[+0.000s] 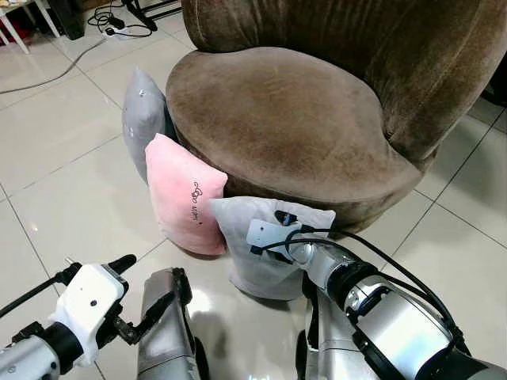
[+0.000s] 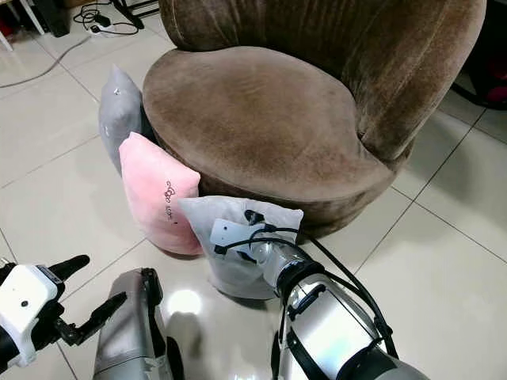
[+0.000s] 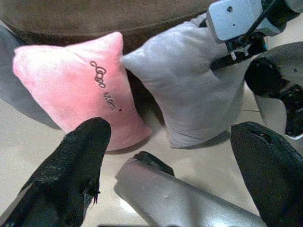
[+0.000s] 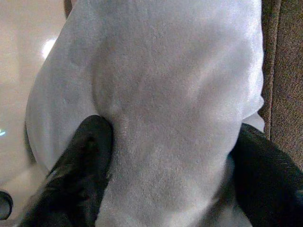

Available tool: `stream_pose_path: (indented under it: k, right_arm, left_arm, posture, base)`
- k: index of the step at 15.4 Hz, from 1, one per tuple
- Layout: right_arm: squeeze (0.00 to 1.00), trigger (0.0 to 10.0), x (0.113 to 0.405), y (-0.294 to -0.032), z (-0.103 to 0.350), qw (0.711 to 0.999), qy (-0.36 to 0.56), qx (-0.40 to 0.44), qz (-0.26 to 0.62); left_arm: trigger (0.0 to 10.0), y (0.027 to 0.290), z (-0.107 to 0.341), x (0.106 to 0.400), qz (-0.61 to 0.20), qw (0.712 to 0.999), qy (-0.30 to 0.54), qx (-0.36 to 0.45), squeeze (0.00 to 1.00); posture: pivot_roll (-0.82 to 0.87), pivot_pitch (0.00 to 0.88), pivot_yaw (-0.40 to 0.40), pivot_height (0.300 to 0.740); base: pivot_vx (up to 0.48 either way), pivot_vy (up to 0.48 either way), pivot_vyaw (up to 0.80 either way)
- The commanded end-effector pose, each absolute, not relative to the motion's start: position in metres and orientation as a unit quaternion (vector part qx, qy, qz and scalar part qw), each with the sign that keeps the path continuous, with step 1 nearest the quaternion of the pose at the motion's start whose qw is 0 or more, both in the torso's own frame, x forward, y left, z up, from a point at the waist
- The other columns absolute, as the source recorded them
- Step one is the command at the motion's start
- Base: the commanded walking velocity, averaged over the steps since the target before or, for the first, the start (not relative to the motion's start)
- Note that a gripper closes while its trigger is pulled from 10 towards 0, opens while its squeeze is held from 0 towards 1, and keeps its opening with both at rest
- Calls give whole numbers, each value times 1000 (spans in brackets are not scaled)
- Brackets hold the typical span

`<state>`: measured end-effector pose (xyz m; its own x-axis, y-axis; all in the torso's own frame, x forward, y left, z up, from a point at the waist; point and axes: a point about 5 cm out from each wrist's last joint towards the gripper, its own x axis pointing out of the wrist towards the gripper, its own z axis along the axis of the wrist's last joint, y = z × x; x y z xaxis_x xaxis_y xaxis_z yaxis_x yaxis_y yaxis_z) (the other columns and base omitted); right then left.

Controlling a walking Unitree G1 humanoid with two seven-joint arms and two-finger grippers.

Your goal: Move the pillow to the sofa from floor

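Observation:
Three pillows lean on the floor against the round brown sofa (image 1: 285, 119). The front grey pillow (image 1: 265, 273) stands upright at the seat's base. My right gripper (image 4: 170, 165) is open and is against it, with one black finger (image 4: 85, 156) denting one face and the other finger (image 4: 265, 165) pressing into the pillow near its top edge. A pink pillow (image 1: 178, 194) with dark script stands to its left, and another grey pillow (image 1: 142, 119) sits farther back. My left gripper (image 1: 139, 293) hangs open low over the tiles, empty, well short of the pink pillow.
Pale glossy floor tiles (image 1: 63, 182) spread out to the left and right of the sofa. Black cables and a power strip (image 1: 115, 24) lie at the far left. White furniture legs (image 1: 16, 32) stand in the far left corner.

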<state>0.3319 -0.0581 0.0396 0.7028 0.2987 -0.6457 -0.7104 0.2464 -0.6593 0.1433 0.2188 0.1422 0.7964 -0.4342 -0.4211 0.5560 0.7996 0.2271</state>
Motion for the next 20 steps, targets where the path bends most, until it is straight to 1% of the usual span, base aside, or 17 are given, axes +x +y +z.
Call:
stream_pose_path:
  k: [1, 2, 7, 20]
  right_arm:
    - [0, 0, 330, -58, 37, 759, 208, -521, 330]
    - [0, 0, 329, -56, 37, 764, 206, -514, 332]
    - [0, 0, 325, -52, 32, 773, 213, -494, 336]
    - [0, 0, 321, -49, 29, 770, 212, -496, 342]
  left_arm:
    - [10000, 218, 143, 137, -282, 925, 192, 167, 0]
    - [10000, 217, 142, 134, -292, 921, 200, 166, 0]
    - [10000, 217, 144, 137, -289, 923, 197, 162, 0]
    - [10000, 214, 144, 134, -290, 923, 201, 156, 0]
  posture:
    - [97, 171, -4, 490]
    - [98, 169, -3, 490]
    - [99, 167, 1, 490]
    - [107, 160, -22, 490]
  base:
    - [0, 0, 0]
    - [0, 0, 0]
    - [0, 0, 0]
    - [0, 0, 0]
